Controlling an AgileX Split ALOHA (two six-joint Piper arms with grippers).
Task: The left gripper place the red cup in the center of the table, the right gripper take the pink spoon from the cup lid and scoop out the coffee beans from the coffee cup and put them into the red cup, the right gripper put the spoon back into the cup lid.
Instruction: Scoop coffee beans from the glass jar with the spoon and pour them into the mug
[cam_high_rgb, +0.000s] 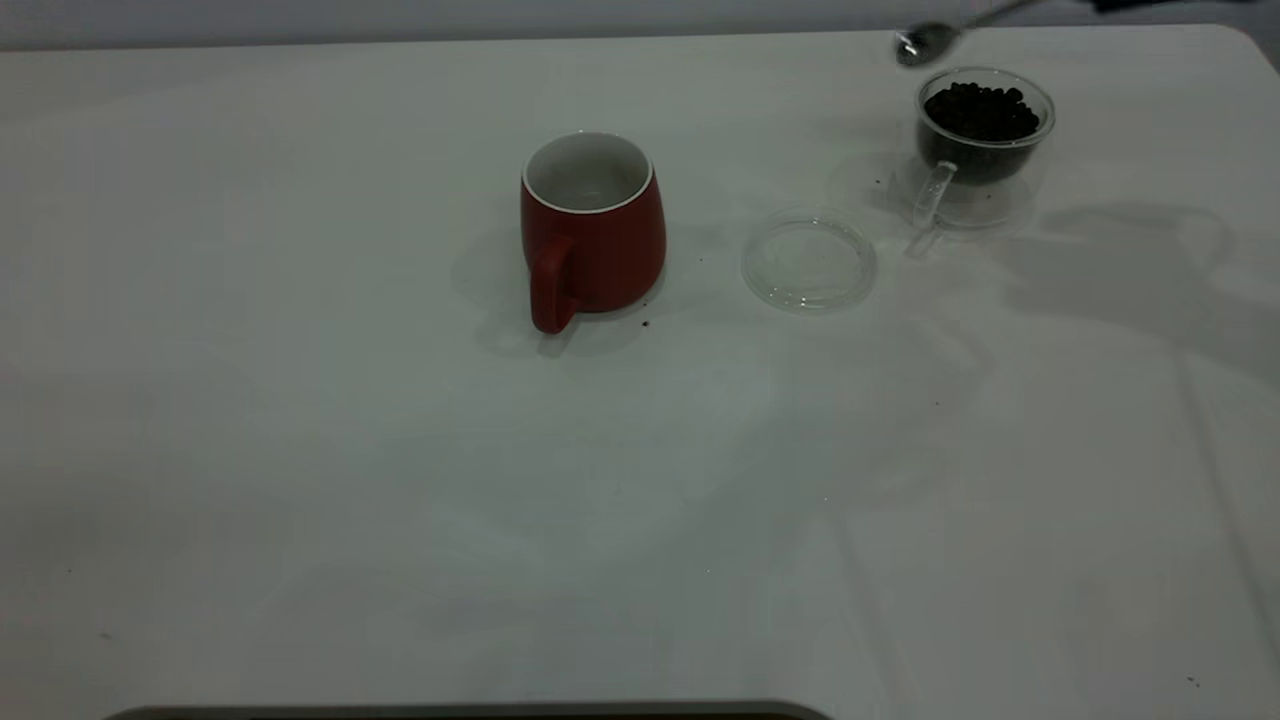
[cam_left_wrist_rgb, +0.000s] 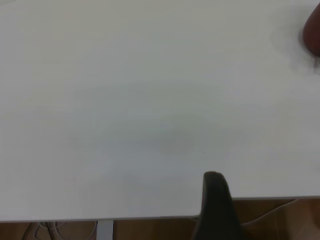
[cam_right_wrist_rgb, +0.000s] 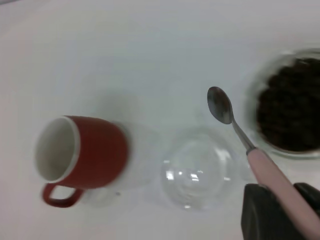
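The red cup (cam_high_rgb: 592, 225) stands upright near the table's middle, handle toward the front; it also shows in the right wrist view (cam_right_wrist_rgb: 82, 155). The clear cup lid (cam_high_rgb: 809, 258) lies empty to its right, seen too in the right wrist view (cam_right_wrist_rgb: 197, 175). The glass coffee cup (cam_high_rgb: 983, 140) full of dark beans stands at the far right. My right gripper (cam_right_wrist_rgb: 285, 200) is shut on the pink spoon's handle (cam_right_wrist_rgb: 272, 177). The spoon's metal bowl (cam_high_rgb: 925, 42) is empty and hovers just beside the coffee cup (cam_right_wrist_rgb: 290, 105). My left gripper (cam_left_wrist_rgb: 215, 200) is off by the table's edge.
A few stray beans or crumbs (cam_high_rgb: 645, 323) lie on the white table (cam_high_rgb: 400, 480) near the red cup. The red cup's edge (cam_left_wrist_rgb: 312, 32) shows far from the left gripper. A dark strip runs along the table's front edge.
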